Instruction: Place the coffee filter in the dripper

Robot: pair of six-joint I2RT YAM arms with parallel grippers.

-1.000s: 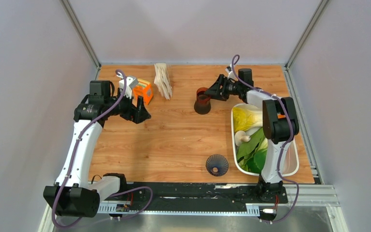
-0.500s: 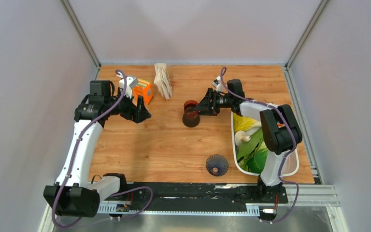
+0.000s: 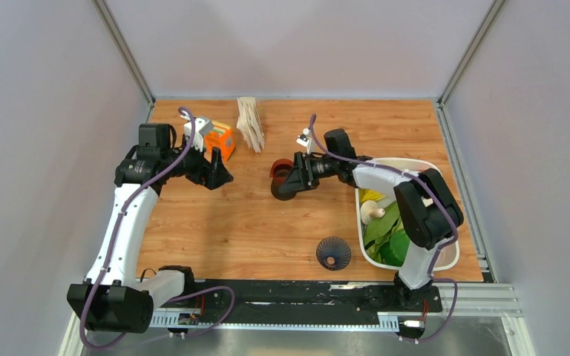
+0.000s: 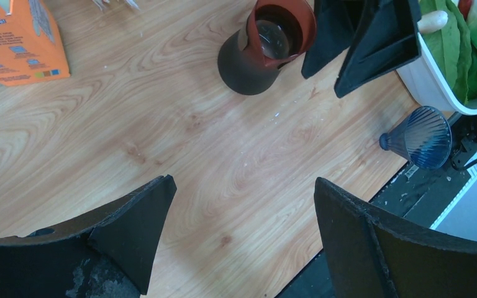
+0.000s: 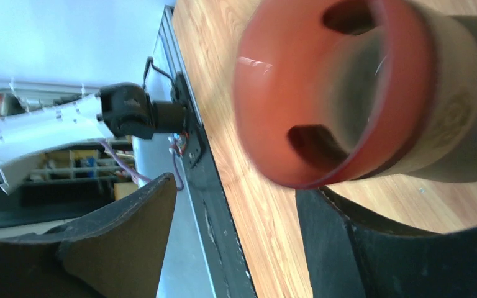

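The coffee filter stack (image 3: 251,123), pale fanned paper, is lying on the table (image 3: 267,222) well apart from the white tub (image 3: 450,261), off beyond that tub's far left corner at the table's back edge. No claw is touching it. The dripper (image 3: 333,253) (image 4: 421,136), dark blue and ribbed, is sitting just left of the tub's near end with nothing inside it. In the left wrist view it is standing upright on its narrow end.

The right claw (image 3: 291,178) (image 4: 341,56) (image 5: 236,186) is reaching out left of the tub's far end, its fingers standing apart. The brown pot (image 3: 282,180) (image 4: 254,56) (image 5: 372,93) with the reddish rim is pressing against one finger, on the side away from the tub. Nothing is sitting in the gap between the fingers.

The left claw (image 3: 219,172) (image 4: 245,186) is hanging further left of the tub, past the pot, with its fingers spread wide and gripping nothing, bare table showing between them. An orange carton (image 3: 220,139) (image 4: 18,40) is standing just beyond this claw, on the far side from the tub. The tub itself is holding green and yellow leaves (image 3: 386,230) and a pale mushroom-shaped piece (image 3: 372,211).
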